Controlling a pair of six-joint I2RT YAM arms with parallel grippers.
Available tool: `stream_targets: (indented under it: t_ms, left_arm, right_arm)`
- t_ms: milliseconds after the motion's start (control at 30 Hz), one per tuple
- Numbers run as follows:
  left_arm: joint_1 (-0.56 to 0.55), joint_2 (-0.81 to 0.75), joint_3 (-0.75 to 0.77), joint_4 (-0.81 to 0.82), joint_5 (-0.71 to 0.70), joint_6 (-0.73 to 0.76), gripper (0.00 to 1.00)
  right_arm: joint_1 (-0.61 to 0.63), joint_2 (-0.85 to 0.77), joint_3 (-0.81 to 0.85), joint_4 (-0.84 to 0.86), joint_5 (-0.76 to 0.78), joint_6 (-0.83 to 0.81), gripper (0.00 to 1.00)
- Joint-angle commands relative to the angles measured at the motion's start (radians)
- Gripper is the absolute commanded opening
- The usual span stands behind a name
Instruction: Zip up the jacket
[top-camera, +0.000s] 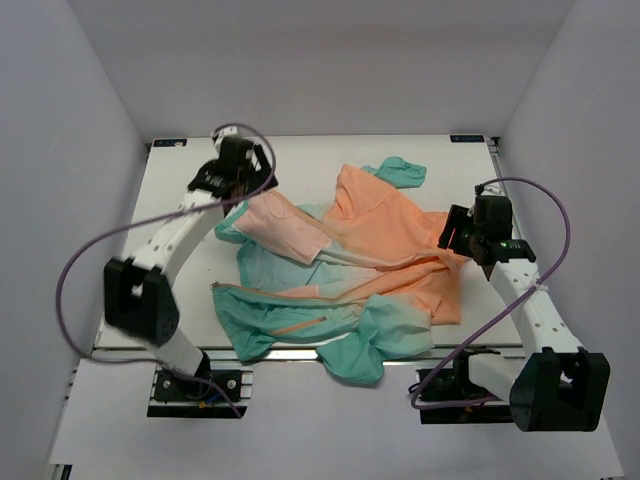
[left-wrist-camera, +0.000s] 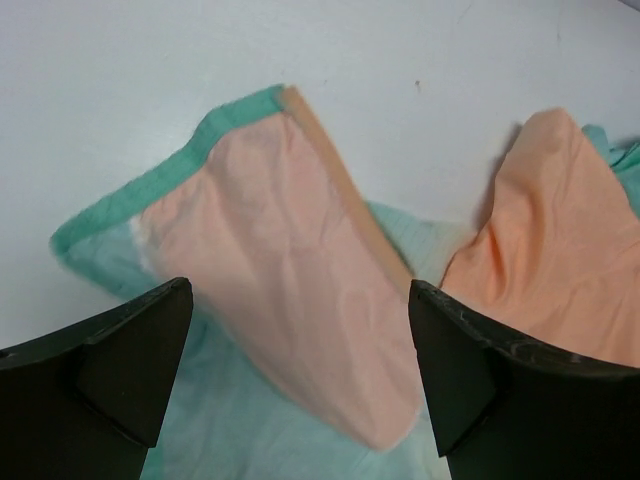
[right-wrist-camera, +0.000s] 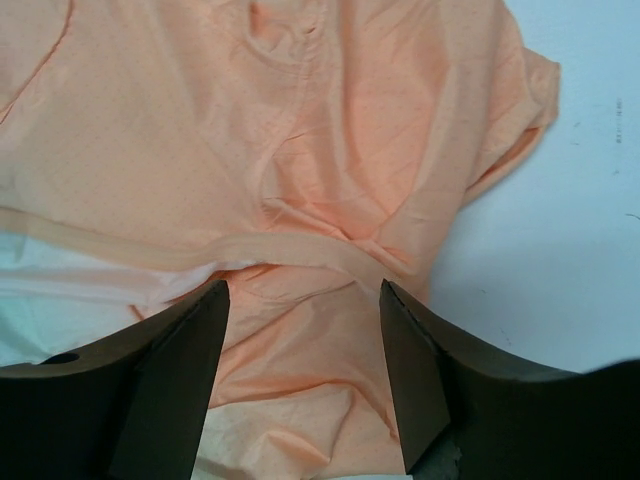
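Jacket (top-camera: 340, 270) sits crumpled mid-worktop, front open & twisted. Orange hood/shoulders lie toward the far right, teal hem toward the near edge, w/ one teal fold reaching that edge.

Handling, my read: thin, light, very floppy, no stiffness. A pinch prob. lifts only a local fold, and a pull will bunch or drag the rest rather than shift it whole. Not fragile, but slack cloth could slip out of a shallow pinch. Best hold is prob. the zipper edge (left-wrist-camera: 345, 190), the firmer orange strip. One gripper could hold it taut near the hem end while the other takes the slider. The slider isn't found in any view.

Left gripper (left-wrist-camera: 300, 300) is over the far-left flap, jaws wide, holding nothing. Right gripper (right-wrist-camera: 303, 290) is over the orange part at the jacket's right side, also wide & empty. Can't tell if either touches the cloth.

Views: the top cam alone gives the full layout, both arms, the bare worktop (top-camera: 300, 160) & a teal cuff (top-camera: 400, 170) at the far side. The left wrist cam shows the flap folded over w/ teal binding (left-wrist-camera: 150, 180) next to that orange strip, too fine to read from above. The right wrist cam shows a flat orange band (right-wrist-camera: 300, 250) crossing between the fingers. Seam or zipper tape, can't tell.
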Motion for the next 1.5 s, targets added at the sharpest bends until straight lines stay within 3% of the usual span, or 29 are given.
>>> stream_targets:
  t_ms: [0, 67, 133, 300, 433, 633, 733, 867, 900, 967, 1000, 1200, 1267, 1333, 1367, 1400, 1467]
  left_arm:
    - [0.001, 0.191, 0.217, -0.127, -0.009, 0.026, 0.98]
    - [0.01, 0.375, 0.442, -0.259, -0.046, 0.02, 0.98]
    - [0.026, 0.53, 0.568, -0.334, -0.055, 0.02, 0.98]
    - [0.047, 0.754, 0.871, -0.373, -0.045, 0.049, 0.98]
    - [0.047, 0.837, 0.888, -0.325, -0.086, 0.058, 0.98]
    - [0.05, 0.913, 0.871, -0.291, -0.118, 0.055, 0.96]
    - [0.05, 0.942, 0.856, -0.299, -0.083, 0.046, 0.83]
    - [0.05, 0.916, 0.726, -0.239, -0.048, 0.037, 0.53]
    - [0.05, 0.911, 0.709, -0.221, -0.042, 0.034, 0.27]
    - [0.05, 0.91, 0.702, -0.218, -0.029, 0.032, 0.04]
    - [0.05, 0.913, 0.716, -0.231, -0.028, 0.034, 0.0]
    - [0.05, 0.856, 0.923, -0.222, -0.031, 0.126, 0.0]
    - [0.05, 0.754, 0.914, -0.201, 0.004, 0.152, 0.0]
    - [0.047, 0.646, 0.823, -0.141, 0.023, 0.155, 0.0]
    - [0.043, 0.512, 0.752, -0.12, 0.024, 0.144, 0.0]
    - [0.041, 0.438, 0.574, -0.059, 0.029, 0.14, 0.0]
    - [0.029, 0.207, 0.371, 0.027, 0.027, 0.094, 0.0]
  right_arm:
    - [-0.003, -0.017, -0.023, 0.035, -0.086, -0.016, 0.68]
    - [-0.003, -0.014, -0.023, 0.023, -0.089, -0.013, 0.69]
    - [-0.003, -0.004, -0.025, 0.024, -0.091, -0.007, 0.69]
    - [-0.003, 0.023, -0.004, 0.011, -0.085, -0.002, 0.74]
    - [-0.003, 0.025, -0.008, 0.015, -0.071, 0.007, 0.89]
    - [-0.003, 0.013, -0.008, 0.017, -0.048, 0.03, 0.89]
    - [-0.003, -0.004, -0.01, 0.021, -0.033, 0.038, 0.89]
    - [-0.003, -0.026, -0.017, 0.032, -0.014, 0.045, 0.89]
    - [-0.002, -0.029, -0.017, 0.034, -0.013, 0.047, 0.89]
    - [-0.003, -0.035, -0.022, 0.04, -0.008, 0.047, 0.89]
    - [-0.003, -0.035, -0.022, 0.043, -0.008, 0.044, 0.89]
    - [-0.003, -0.038, -0.017, 0.054, -0.065, 0.031, 0.89]
    - [-0.003, -0.052, -0.016, 0.049, -0.074, 0.036, 0.89]
    - [-0.003, -0.078, -0.023, 0.057, -0.092, 0.042, 0.89]
    - [-0.003, -0.087, -0.028, 0.061, -0.095, 0.045, 0.89]
    - [-0.003, -0.096, -0.031, 0.069, -0.096, 0.053, 0.89]
    - [-0.003, -0.122, -0.043, 0.075, -0.132, 0.058, 0.89]
